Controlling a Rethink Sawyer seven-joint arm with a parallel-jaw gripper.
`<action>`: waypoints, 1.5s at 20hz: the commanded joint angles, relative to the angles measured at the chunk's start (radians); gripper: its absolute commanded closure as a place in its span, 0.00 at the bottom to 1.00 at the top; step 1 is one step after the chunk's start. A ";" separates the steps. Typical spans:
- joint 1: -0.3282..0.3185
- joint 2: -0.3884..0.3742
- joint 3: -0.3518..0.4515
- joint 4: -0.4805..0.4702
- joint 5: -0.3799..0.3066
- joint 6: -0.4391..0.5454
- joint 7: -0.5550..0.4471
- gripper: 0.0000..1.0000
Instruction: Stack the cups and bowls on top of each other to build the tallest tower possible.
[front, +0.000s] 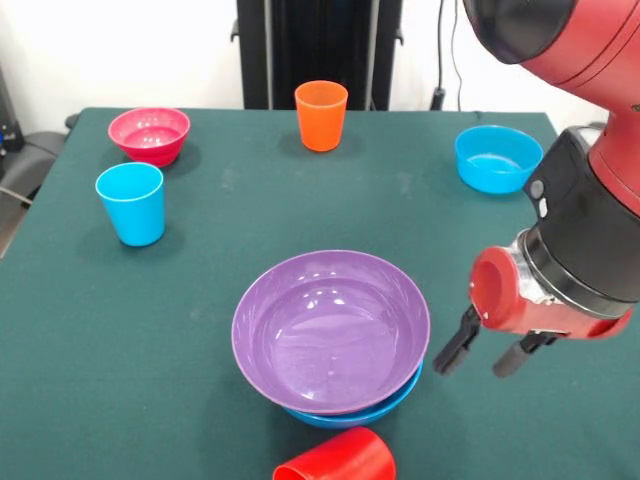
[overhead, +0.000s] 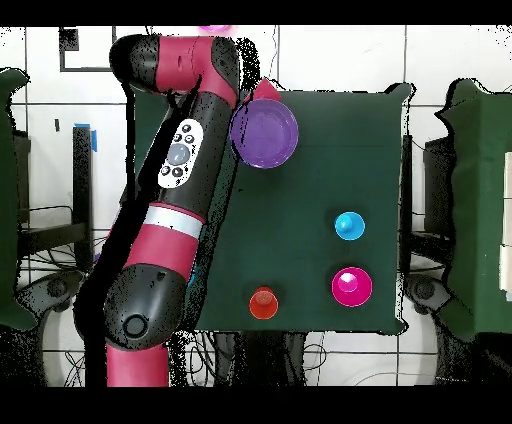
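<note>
The tower (front: 335, 345), a purple bowl (front: 330, 328) nested on a blue bowl (front: 390, 405), sits near the front of the dark green table (front: 200, 330); a white wall lies behind. At far right the red arm (front: 590, 200) angles down, its gripper (front: 482, 355) spread, holding nothing, beside the stack. Left to right: light blue cup (front: 131, 203), pink bowl (front: 149, 135), orange cup (front: 321, 115), tipped red cup (front: 338, 458), empty blue bowl (front: 497, 158).

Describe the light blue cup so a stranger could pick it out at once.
In the front view, start from the green table and go to its left side. In front of the pink bowl stands the light blue cup, upright and alone. Unlike the orange cup, it is blue; unlike the blue bowl, it is narrow and tapered.
</note>
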 joint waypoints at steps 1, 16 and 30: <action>0.021 -0.072 0.274 0.119 0.038 0.038 0.136 0.00; -0.025 -0.016 0.189 0.036 -0.005 0.127 0.195 0.00; 0.034 -0.031 0.200 0.166 -0.134 0.129 0.147 0.00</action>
